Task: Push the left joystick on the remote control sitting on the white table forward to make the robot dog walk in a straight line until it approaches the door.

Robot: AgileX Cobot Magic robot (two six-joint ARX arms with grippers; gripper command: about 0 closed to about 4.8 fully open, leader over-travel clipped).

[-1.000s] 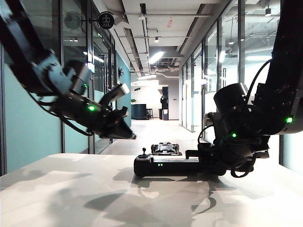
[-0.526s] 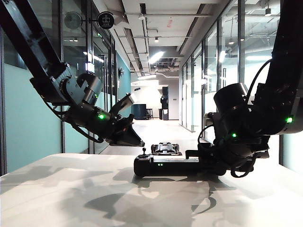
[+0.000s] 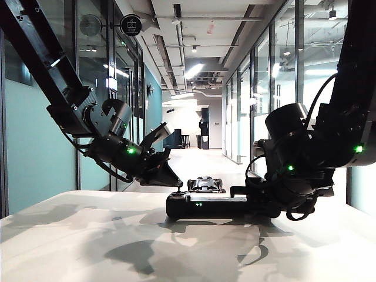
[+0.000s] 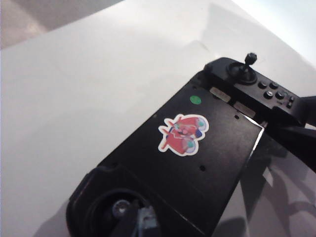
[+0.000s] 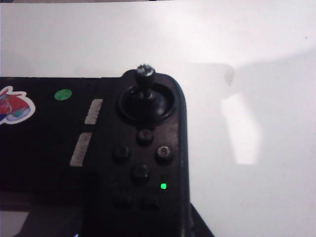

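In the exterior view we are seeing the remote control [image 3: 207, 205] lying on the white table [image 3: 88, 247], near its far edge and a little right of the middle. The left gripper [image 3: 166, 176] is hanging tilted downward on the left, its tip just above and beside the left joystick [image 3: 178, 189], which is standing upright on the left end of the remote; we cannot tell if they are touching, and we cannot tell here if the jaws are apart or together. The right gripper [image 3: 258, 202] is sitting low at the right end of the remote, and its jaws are hidden by its own dark body. The robot dog [image 3: 205, 184] is standing on the corridor floor just behind the remote. In the left wrist view we are looking along the remote control [image 4: 197, 163] with its reddish sticker [image 4: 183, 134]; the near joystick well is blurred under the gripper, so the claw state is not clear. In the right wrist view the other joystick [image 5: 145, 76] is standing untouched above the small buttons and a green light [image 5: 162, 186]; the fingers are not showing, so we cannot tell the claw state.
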